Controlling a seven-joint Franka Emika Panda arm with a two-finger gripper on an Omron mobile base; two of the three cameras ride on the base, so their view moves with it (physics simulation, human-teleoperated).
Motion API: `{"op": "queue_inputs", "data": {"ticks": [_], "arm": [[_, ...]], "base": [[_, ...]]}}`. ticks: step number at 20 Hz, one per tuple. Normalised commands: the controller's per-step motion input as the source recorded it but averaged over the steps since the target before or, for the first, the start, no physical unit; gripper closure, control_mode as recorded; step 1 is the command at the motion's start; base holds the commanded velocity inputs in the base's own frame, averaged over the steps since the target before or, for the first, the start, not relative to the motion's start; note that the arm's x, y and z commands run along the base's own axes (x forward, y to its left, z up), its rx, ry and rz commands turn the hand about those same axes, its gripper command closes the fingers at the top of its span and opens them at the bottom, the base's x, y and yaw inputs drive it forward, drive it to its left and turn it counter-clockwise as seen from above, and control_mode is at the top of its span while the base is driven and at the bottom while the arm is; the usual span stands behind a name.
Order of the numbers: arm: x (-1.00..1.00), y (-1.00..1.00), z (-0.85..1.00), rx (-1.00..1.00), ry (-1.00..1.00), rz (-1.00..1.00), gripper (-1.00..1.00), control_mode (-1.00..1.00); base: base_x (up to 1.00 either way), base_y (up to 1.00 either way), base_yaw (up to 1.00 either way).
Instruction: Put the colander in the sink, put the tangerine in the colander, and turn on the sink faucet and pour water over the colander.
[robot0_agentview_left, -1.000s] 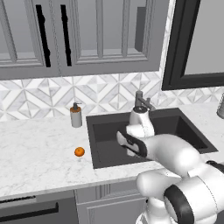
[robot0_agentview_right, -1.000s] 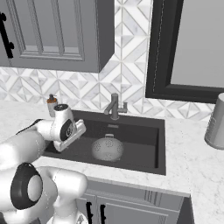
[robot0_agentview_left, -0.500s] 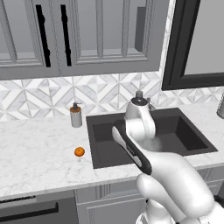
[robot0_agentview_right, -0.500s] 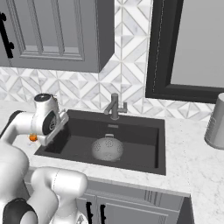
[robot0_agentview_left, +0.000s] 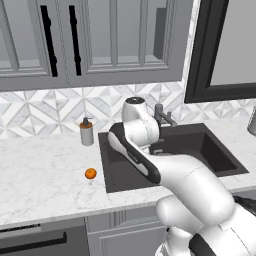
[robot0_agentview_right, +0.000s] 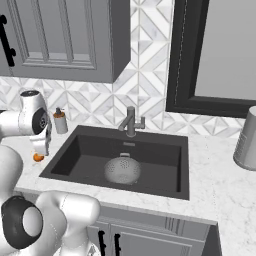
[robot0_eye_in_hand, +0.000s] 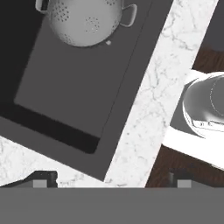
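A white marble counter (robot0_agentview_left: 45, 175) runs under grey cabinets, with a large dark charcoal sink (robot0_agentview_right: 150, 155) set into it. The round grey perforated metal colander (robot0_agentview_right: 122, 169) sits on the sink floor, and the small bright orange tangerine (robot0_agentview_left: 90, 173) lies on the counter left of the basin, near a small grey soap dispenser bottle (robot0_agentview_left: 87, 132). The jaws (robot0_eye_in_hand: 111, 177) stand wide open and empty above the sink's front edge.

A home kitchen: a dark sink (robot0_agentview_right: 165, 145) set in a white marble counter (robot0_agentview_left: 45, 175) with a faucet (robot0_agentview_right: 130, 121) behind it, grey cabinets (robot0_agentview_left: 100, 40) above a patterned tile backsplash (robot0_agentview_right: 145, 55), and a soap dispenser (robot0_agentview_left: 87, 132) and tangerine (robot0_agentview_left: 90, 173) on the counter.
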Motion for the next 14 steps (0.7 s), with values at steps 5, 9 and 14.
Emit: {"op": "queue_inputs", "data": {"ticks": [5, 9, 14], "arm": [[0.0, 0.54, -0.05, -0.3, 0.0, 0.73, -1.0, -1.0], [0.0, 0.41, -0.21, -0.18, 0.01, 0.5, -1.0, -1.0], [0.12, 0.35, -0.3, -0.09, 0.11, 0.33, -1.0, -1.0]], "base": [[0.0, 0.0, 0.0], [0.0, 0.0, 0.0], [0.0, 0.0, 0.0]]}}
